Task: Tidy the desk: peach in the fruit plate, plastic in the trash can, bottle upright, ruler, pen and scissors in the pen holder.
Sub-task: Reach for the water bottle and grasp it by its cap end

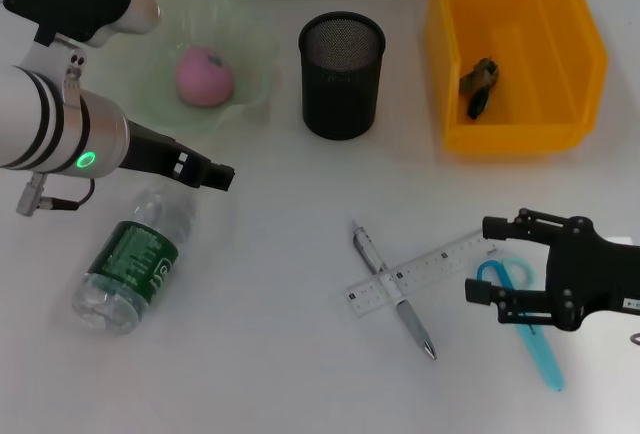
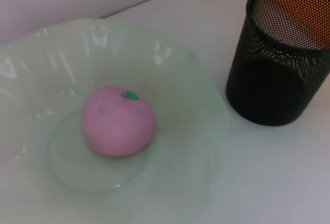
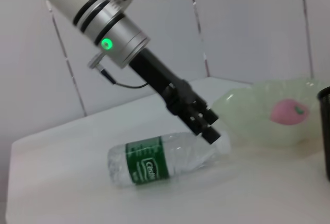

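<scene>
Left gripper (image 1: 222,176), fingers open, hangs above the lying bottle (image 1: 128,264), presumably to right it; right gripper (image 1: 490,259) spread over scissors (image 1: 525,319).

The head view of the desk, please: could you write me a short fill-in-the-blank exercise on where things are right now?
1. The pink peach sits in the pale green ____.
2. The clear plastic bottle with the green label is lying on its ____.
3. The silver pen lies across the clear ____.
4. The crumpled dark plastic lies in the ____ bin.

Missing words: fruit plate; side; ruler; yellow
</scene>
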